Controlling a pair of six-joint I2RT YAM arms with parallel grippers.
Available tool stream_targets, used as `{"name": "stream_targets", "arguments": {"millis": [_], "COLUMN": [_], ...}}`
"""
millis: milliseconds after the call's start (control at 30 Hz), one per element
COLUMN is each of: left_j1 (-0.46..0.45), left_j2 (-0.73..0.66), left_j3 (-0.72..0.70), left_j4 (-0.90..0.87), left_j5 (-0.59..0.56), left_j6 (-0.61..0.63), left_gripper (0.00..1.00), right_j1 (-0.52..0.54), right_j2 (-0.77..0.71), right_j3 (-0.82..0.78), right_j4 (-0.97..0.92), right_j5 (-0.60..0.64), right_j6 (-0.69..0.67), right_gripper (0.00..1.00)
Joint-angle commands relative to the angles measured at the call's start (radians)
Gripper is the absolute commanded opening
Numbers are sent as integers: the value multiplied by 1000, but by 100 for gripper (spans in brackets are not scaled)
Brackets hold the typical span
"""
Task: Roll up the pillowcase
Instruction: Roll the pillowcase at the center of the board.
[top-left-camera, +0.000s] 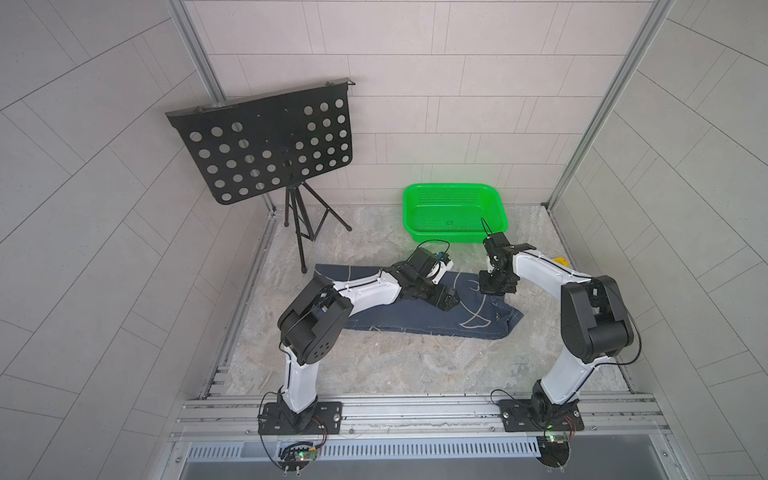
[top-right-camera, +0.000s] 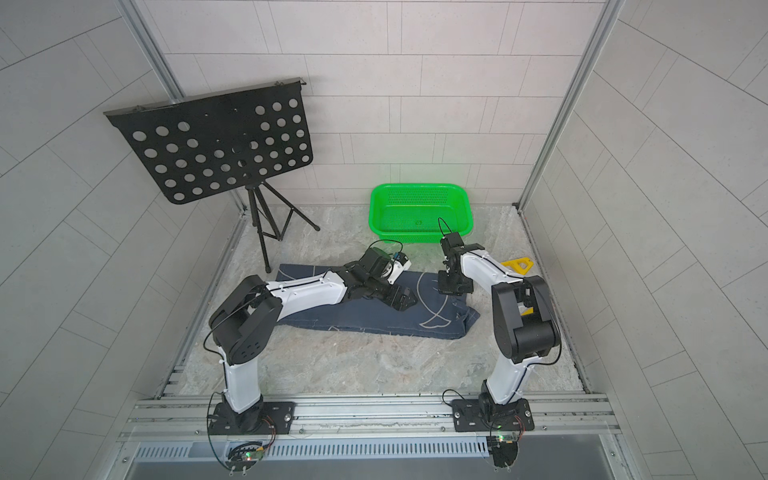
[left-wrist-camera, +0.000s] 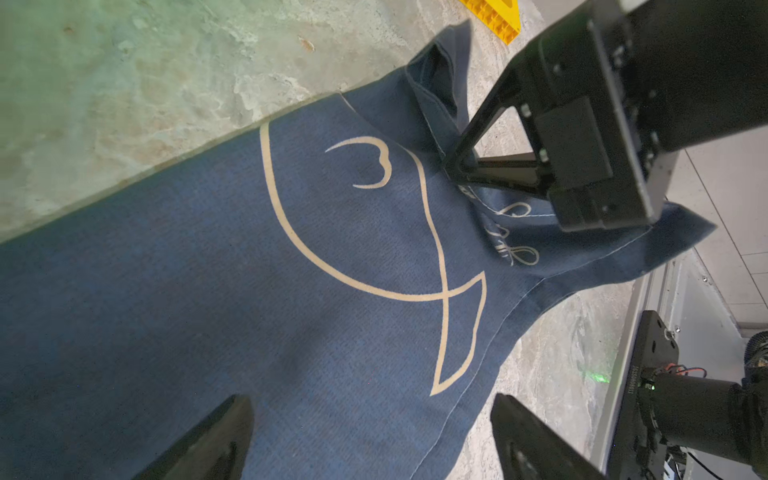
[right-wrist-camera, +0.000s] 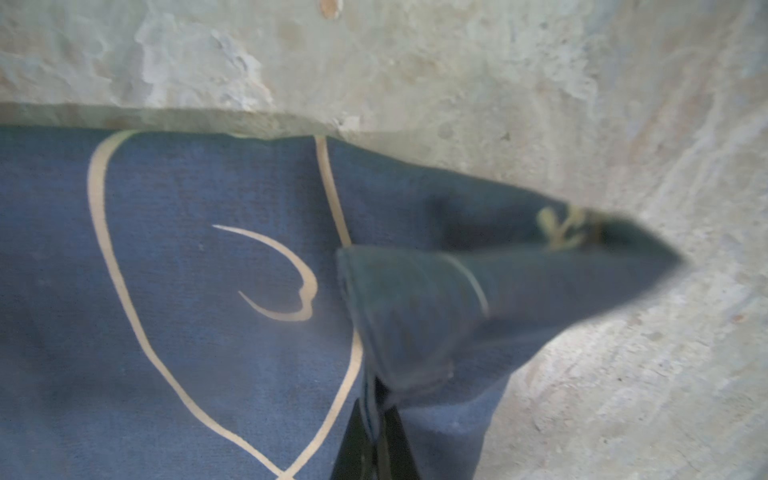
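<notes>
Pillowcase (top-left-camera: 415, 322), dark blue with a pale fish outline (left-wrist-camera: 374, 249), lies as a long narrow band on the middle of the bench (top-left-camera: 374, 365). Its long axis runs left to right, and it spans the ground between the two arms in both top views.

The right hand (right-wrist-camera: 374, 440) is closed on a raised fold at the far right end of the band, and the wrist view shows cloth pinched between its fingers. The left hand (left-wrist-camera: 370, 440) stands with jaws wide apart and holds nothing. It is low over the band, just left of the right hand and over the fish outline; whether it touches the cloth cannot be told.

The band lies leftward from both hands, so a roll begun at the gripped end would likely travel left along the long axis. The left hand is the nearer one to the free length.

The bench is a mottled, stone-patterned surface, bare on the near side of the pillowcase. A green basket (top-left-camera: 455, 188) stands beyond the right end, near but apart. A music stand (top-left-camera: 266, 145) occupies the far left corner, and a yellow piece (top-right-camera: 517, 264) lies at the right edge. Tiled walls (top-left-camera: 457, 104) close in three sides.
</notes>
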Motion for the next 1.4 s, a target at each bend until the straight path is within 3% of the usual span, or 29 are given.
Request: {"name": "stream_targets", "arguments": {"millis": [0, 500, 967, 1267, 1367], "left_j1": [6, 6, 5, -5, -14], "left_j2": [-40, -63, -68, -80, -83], "left_j3": [-23, -56, -81, -85, -85], "left_j4": [-17, -26, -26, -29, -28], "left_j5": [-12, 6, 30, 24, 17], "left_j6": [12, 9, -1, -25, -31], "left_gripper": [97, 96, 94, 94, 94], "right_j1": [9, 30, 49, 43, 30], "right_j2": [17, 52, 30, 16, -4], "right_j3": [10, -13, -27, -18, -22], "right_j4": [28, 97, 20, 109, 125], "right_j5": [-18, -148, -110, -155, -176], "right_j6": [30, 38, -75, -14, 7], "right_gripper": [6, 7, 9, 32, 34]}}
